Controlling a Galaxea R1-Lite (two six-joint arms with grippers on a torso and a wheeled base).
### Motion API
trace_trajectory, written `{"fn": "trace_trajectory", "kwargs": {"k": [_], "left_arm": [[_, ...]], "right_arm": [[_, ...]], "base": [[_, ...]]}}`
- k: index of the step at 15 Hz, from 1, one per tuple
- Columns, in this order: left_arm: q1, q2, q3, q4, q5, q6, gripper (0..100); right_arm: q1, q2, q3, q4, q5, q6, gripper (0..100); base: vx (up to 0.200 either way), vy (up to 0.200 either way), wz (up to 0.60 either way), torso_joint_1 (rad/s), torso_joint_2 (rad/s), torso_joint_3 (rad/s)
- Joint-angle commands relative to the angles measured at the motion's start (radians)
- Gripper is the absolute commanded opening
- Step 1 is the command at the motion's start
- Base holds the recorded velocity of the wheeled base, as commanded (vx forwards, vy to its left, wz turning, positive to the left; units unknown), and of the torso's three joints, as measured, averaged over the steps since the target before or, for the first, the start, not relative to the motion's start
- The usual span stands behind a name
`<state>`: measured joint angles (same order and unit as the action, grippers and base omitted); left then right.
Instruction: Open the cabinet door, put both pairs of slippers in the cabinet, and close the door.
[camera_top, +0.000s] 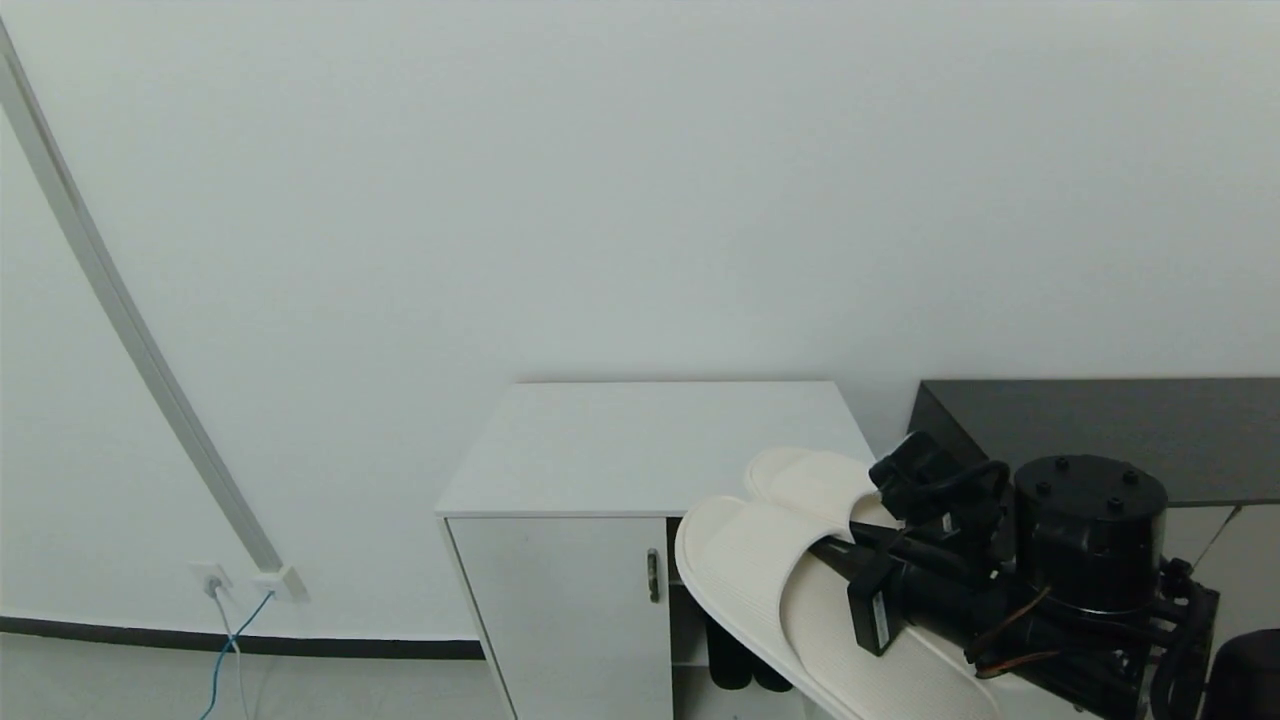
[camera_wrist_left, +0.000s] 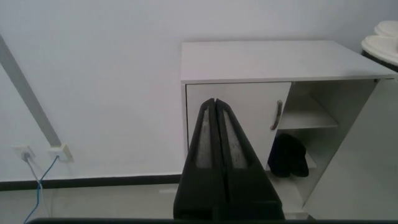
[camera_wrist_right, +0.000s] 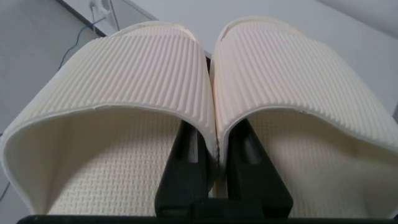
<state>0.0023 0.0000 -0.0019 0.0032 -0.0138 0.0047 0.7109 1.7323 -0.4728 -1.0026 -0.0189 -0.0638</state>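
The right gripper (camera_wrist_right: 216, 140) clamps the white slippers (camera_top: 760, 570) side by side, their long axes slanting, toes toward the cabinet (camera_top: 640, 450). The left gripper (camera_wrist_left: 216, 104) is closed and empty.

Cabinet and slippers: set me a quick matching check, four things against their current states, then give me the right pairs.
Things:
1. white slippers
2. dark pair
3. left gripper
4. handled door

States:
A. shut on nothing
B. closed flat on the cabinet front
C. clamped in the right gripper
D. standing under the shelf inside the cabinet

Pairs: 1-C; 2-D; 3-A; 4-B
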Motion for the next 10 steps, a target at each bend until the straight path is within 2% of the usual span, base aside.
{"fn": "trace_trajectory", "kwargs": {"k": [1, 10], "left_arm": [[0.001, 0.000, 0.000, 0.000, 0.000, 0.000, 0], [0.001, 0.002, 0.000, 0.000, 0.000, 0.000, 0]], "right_arm": [[0.001, 0.012, 0.000, 0.001, -0.001, -0.001, 0], [0.002, 0.012, 0.008, -0.001, 0.004, -0.001, 0]], "base": [[0.000, 0.000, -0.60, 0.017, 0.01, -0.007], [0.000, 0.000, 0.00, 0.000, 0.00, 0.000]]}}
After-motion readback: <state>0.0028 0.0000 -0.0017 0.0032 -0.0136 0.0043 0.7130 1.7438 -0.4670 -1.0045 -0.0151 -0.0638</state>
